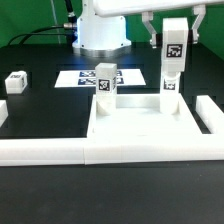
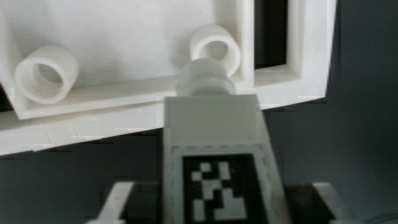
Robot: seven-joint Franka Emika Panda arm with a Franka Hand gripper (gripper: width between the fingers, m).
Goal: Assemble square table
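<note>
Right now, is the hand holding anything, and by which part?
Yes. The hand grips a white table leg by its tagged upper end. The leg's round tip points down toward the square tabletop.

Bright, diffuse light fills the exterior view. The white tabletop [image 1: 140,128] and border wall [image 1: 40,150] are nearly washed out, with only faint grey shadows marking their edges. The black table [image 1: 45,100] stays matte, without glare. The whole picture is coarse and soft. In the wrist view the leg [image 2: 217,150] between the fingers [image 2: 121,200] is out of focus and its tag is smeared. The fingers themselves are dim and blurred. Beyond the fingertips the tabletop is somewhat clearer, its sockets [image 2: 45,78] softly shaded inside.
</note>
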